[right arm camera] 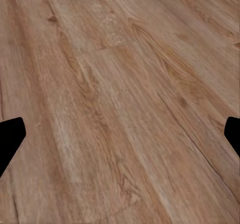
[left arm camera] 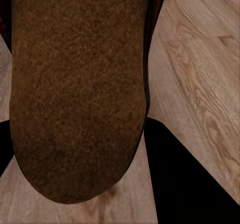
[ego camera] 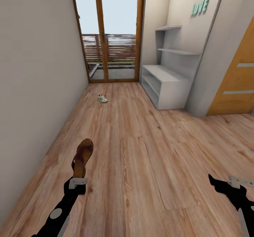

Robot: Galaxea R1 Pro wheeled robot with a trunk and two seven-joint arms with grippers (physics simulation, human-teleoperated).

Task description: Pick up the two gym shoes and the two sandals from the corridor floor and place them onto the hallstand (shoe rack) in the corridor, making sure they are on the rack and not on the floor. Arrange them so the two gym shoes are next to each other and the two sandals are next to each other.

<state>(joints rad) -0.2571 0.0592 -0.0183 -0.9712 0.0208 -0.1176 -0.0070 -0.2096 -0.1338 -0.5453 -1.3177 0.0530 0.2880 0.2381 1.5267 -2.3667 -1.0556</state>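
Sandal (ego camera: pixel 83 156) is hanging clamped in the left claw (ego camera: pixel 78 179), lifted off the corridor floor (ego camera: pixel 141 149) for carrying to the far-right hallstand (ego camera: pixel 165 82). Right claw (right arm camera: pixel 120 134) is riding spread apart, holding nothing. Gym shoe (ego camera: pixel 102 98) is lying far ahead.

A brown sandal (ego camera: pixel 83 157) is held upright off the floor; a gym shoe (ego camera: pixel 102 98) lies far down the corridor.
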